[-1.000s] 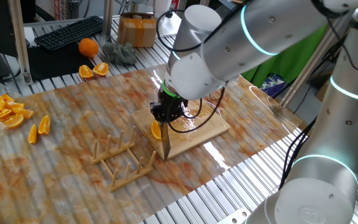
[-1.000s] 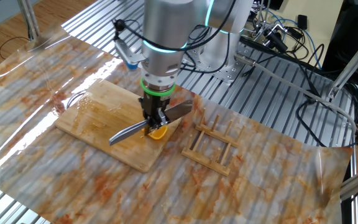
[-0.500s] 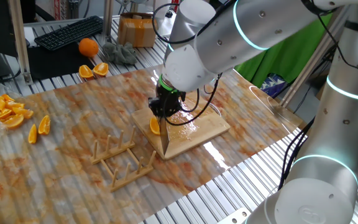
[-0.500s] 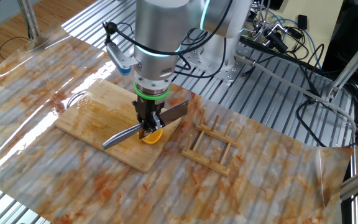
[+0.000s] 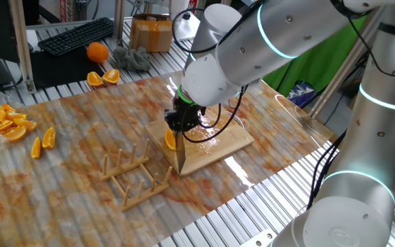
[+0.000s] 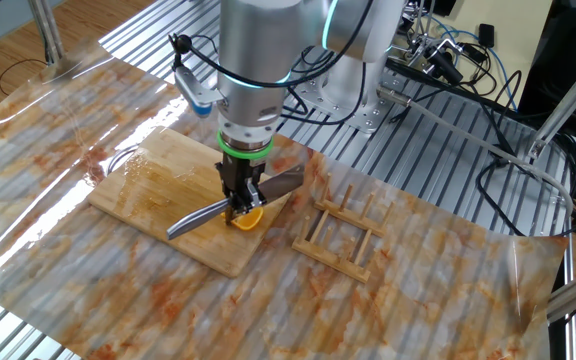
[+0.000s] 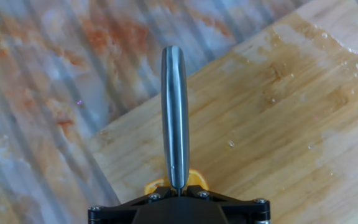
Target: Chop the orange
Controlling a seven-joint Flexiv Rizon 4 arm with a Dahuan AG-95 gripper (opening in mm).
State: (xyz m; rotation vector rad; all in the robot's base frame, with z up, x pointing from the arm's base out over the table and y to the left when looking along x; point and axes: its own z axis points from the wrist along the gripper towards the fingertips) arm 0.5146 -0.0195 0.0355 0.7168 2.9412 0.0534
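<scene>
A small crescent of orange (image 5: 171, 140) lies on the wooden board (image 5: 219, 144) near its corner. My gripper (image 5: 181, 125) is shut on a knife (image 5: 181, 155) and stands right above the piece. The grey blade (image 6: 196, 217) points out over the board's edge and lies across the orange (image 6: 250, 221), with the handle (image 6: 284, 181) sticking out behind the gripper (image 6: 240, 196). In the hand view the knife (image 7: 174, 112) runs straight ahead over the board (image 7: 278, 124). Only a rim of the orange (image 7: 195, 179) shows beneath it.
A wooden rack (image 5: 137, 175) lies beside the board, also in the other fixed view (image 6: 343, 235). A heap of orange wedges (image 5: 5, 122), two loose wedges (image 5: 41, 143), two halves (image 5: 103, 77), a whole orange (image 5: 97, 51) and a keyboard (image 5: 77, 36) are at the far side.
Over the last second my gripper and the knife shifted slightly along the board. Since half a second ago they have hardly moved. The orange piece stays under the blade.
</scene>
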